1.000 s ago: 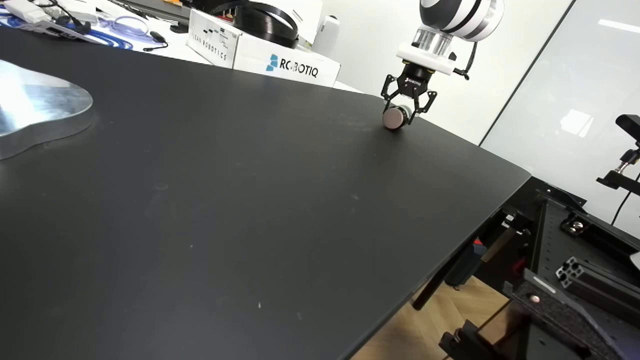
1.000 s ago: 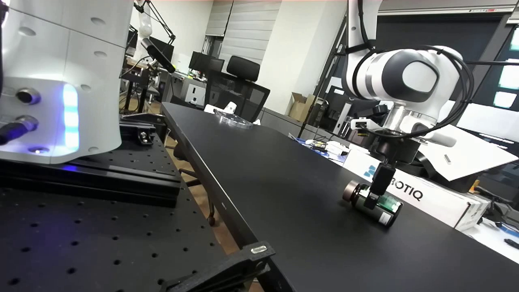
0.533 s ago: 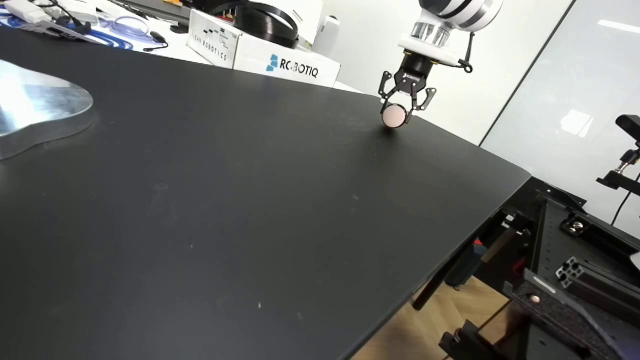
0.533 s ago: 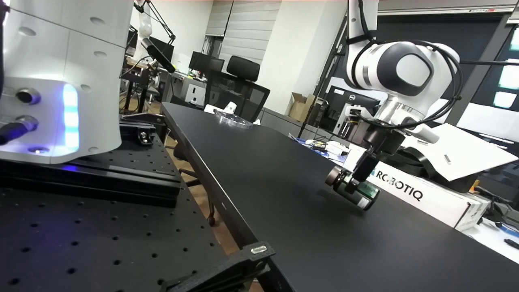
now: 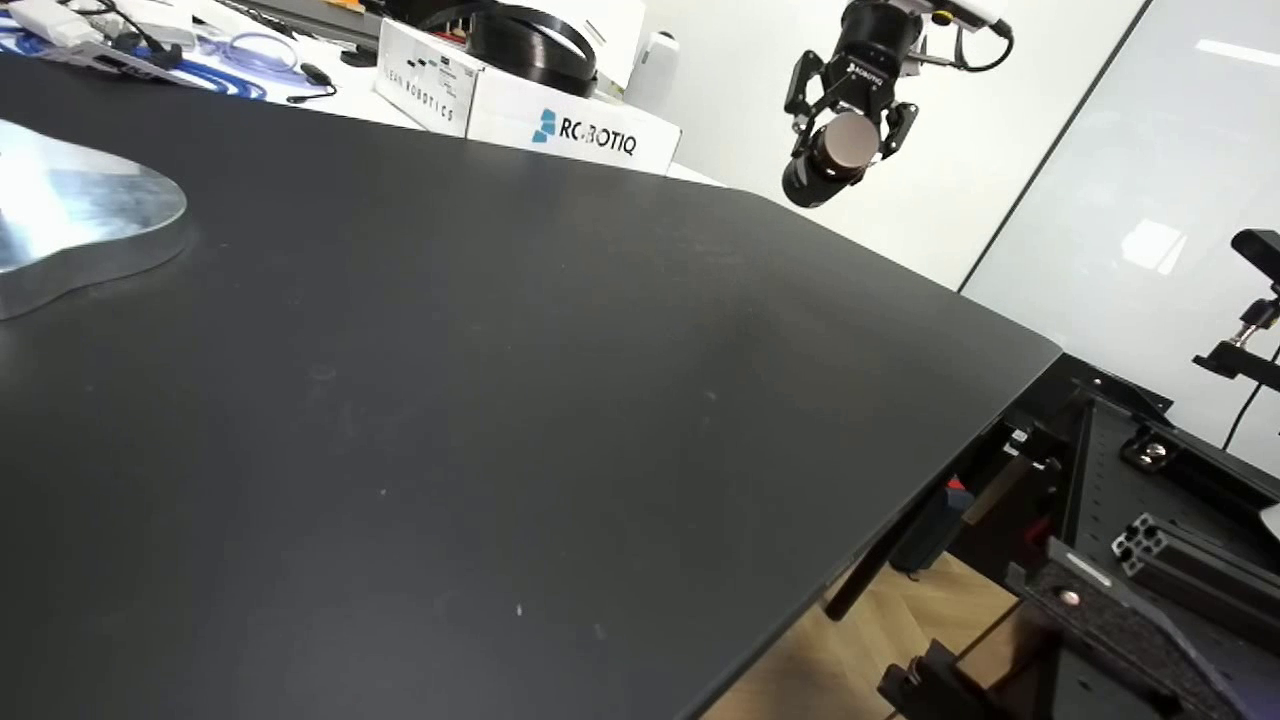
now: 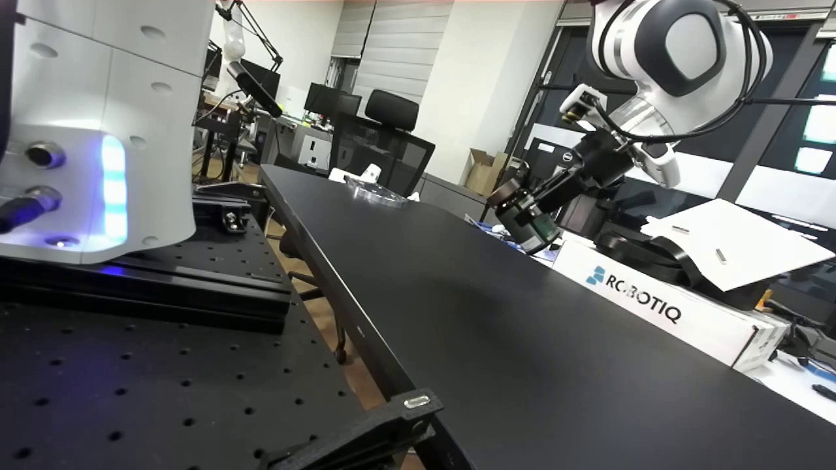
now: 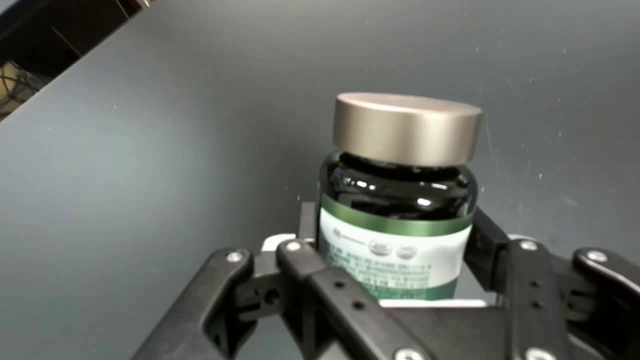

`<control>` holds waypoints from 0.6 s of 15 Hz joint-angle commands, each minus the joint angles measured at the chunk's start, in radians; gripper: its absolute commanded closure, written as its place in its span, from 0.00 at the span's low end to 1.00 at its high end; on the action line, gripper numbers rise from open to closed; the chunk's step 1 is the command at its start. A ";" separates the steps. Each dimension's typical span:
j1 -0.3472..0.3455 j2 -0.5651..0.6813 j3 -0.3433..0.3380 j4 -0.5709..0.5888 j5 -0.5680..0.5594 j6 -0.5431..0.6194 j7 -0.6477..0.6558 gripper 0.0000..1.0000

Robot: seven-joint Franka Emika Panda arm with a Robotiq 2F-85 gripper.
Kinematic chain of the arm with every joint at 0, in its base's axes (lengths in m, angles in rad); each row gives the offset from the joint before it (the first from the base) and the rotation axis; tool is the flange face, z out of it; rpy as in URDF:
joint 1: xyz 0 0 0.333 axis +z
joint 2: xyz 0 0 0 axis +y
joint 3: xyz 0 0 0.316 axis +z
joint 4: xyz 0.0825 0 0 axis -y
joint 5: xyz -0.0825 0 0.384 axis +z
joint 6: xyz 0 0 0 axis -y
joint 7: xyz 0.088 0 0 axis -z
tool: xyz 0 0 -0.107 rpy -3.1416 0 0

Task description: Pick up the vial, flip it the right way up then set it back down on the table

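The vial is a small dark bottle with a brownish cap and a green and white label. My gripper (image 7: 395, 240) is shut on the vial (image 7: 400, 200), one finger on each side of its body, with the cap free beyond the fingers. In both exterior views the gripper (image 5: 840, 148) (image 6: 534, 207) holds the vial (image 5: 818, 182) (image 6: 528, 227) in the air, well above the black table (image 5: 500, 400) (image 6: 457, 313). The vial is tilted, its cap end higher than its base. Its lower end is partly hidden by the gripper in the wrist view.
A white Robotiq box (image 5: 575, 130) (image 6: 643, 297) stands beyond the table's far edge. A shiny clear slab (image 5: 90, 195) (image 6: 375, 192) lies at one end of the table. A perforated black board (image 6: 163, 372) and the white robot base (image 6: 98, 130) stand beside the table.
The gripper has lifted the vial from at or near the table high into the air. The wrist has tilted, and the vial went from nearly lying to a steeper slant with its cap up.
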 commanded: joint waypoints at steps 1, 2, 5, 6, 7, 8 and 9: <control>-0.037 0.042 -0.006 0.069 0.049 -0.227 -0.080 0.55; -0.045 0.061 -0.010 0.084 0.058 -0.288 -0.095 0.55; -0.070 0.144 -0.024 0.144 0.076 -0.457 -0.112 0.55; -0.077 0.175 -0.028 0.164 0.081 -0.509 -0.110 0.55; -0.086 0.208 -0.032 0.185 0.094 -0.557 -0.107 0.55; -0.094 0.245 -0.037 0.208 0.105 -0.600 -0.098 0.55; -0.103 0.280 -0.042 0.230 0.120 -0.641 -0.091 0.55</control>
